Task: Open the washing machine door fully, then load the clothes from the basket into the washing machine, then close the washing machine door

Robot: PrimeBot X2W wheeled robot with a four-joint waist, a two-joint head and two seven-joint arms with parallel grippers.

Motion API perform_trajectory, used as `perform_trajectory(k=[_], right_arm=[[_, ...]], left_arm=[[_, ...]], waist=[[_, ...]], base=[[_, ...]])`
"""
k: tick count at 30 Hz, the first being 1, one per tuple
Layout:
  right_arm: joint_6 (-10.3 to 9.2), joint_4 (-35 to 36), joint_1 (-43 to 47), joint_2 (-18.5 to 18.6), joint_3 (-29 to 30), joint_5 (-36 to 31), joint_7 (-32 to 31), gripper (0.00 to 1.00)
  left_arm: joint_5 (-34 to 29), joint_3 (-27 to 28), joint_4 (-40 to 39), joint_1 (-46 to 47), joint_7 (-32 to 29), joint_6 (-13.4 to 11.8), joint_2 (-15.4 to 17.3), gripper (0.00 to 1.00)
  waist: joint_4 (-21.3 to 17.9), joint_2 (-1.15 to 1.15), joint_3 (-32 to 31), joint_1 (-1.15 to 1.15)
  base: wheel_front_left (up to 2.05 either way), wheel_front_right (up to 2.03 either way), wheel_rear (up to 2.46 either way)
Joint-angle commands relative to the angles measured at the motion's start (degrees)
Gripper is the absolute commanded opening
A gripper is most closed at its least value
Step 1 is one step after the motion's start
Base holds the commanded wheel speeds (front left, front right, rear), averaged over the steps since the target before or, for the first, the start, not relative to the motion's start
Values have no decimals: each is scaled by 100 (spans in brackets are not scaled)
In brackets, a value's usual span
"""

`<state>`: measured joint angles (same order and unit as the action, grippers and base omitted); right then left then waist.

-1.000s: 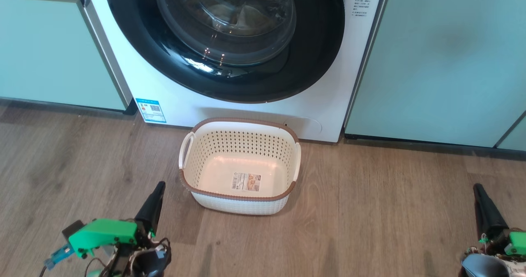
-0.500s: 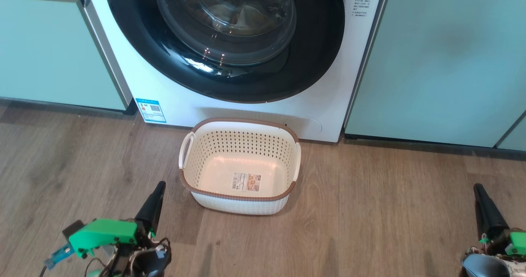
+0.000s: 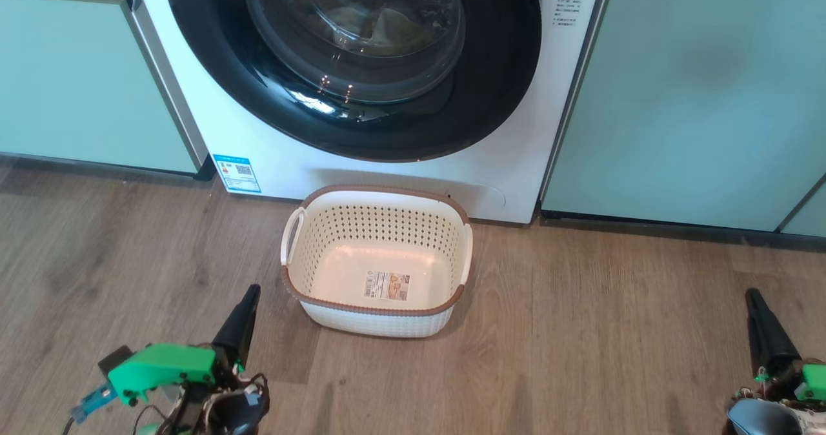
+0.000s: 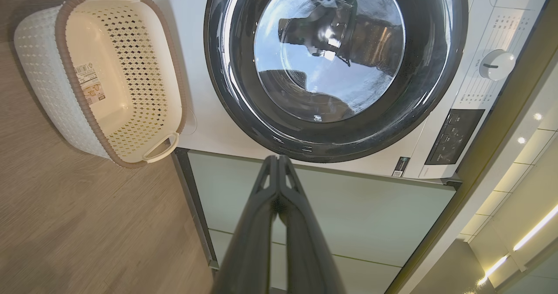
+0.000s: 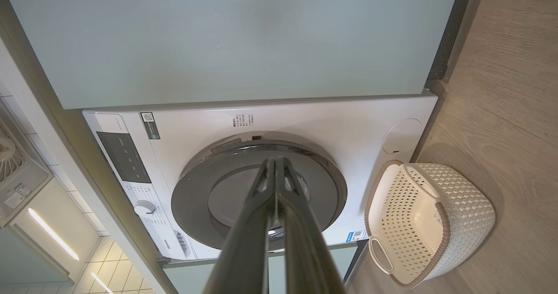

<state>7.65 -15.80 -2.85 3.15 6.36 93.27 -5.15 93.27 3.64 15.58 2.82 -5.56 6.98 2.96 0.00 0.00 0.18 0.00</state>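
Mint-green cabinet panels flank your washing machine. The basket stands on the wood floor just in front of it, below the washing machine door, which stands slightly ajar. Pale clothes show behind the glass. Nothing has shifted since a second ago. Your left gripper and right gripper hang low at either side, fingers pressed together on nothing.

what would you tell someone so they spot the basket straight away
Start at the big white washing machine with its round black-rimmed door, set between mint-green cabinet panels. On the wooden floor right in front of it stands the basket, small and rectangular with rounded corners. Its cream-white perforated sides, brown rim and the label on its bottom set it apart.
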Motion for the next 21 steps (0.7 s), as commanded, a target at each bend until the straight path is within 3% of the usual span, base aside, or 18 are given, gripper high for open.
perform_trajectory(k=[1, 21], right_arm=[[-16, 183, -324, 46, -82, -29, -55, 0], [-16, 182, -326, 28, -57, -50, -75, 0]], left_arm=[[-54, 220, -156, 331, -38, 51, 43, 0], [-69, 238, -156, 333, -52, 51, 30, 0]], waist=[[0, 0, 0, 0], [0, 0, 0, 0]], base=[[0, 0, 0], [0, 0, 0]])
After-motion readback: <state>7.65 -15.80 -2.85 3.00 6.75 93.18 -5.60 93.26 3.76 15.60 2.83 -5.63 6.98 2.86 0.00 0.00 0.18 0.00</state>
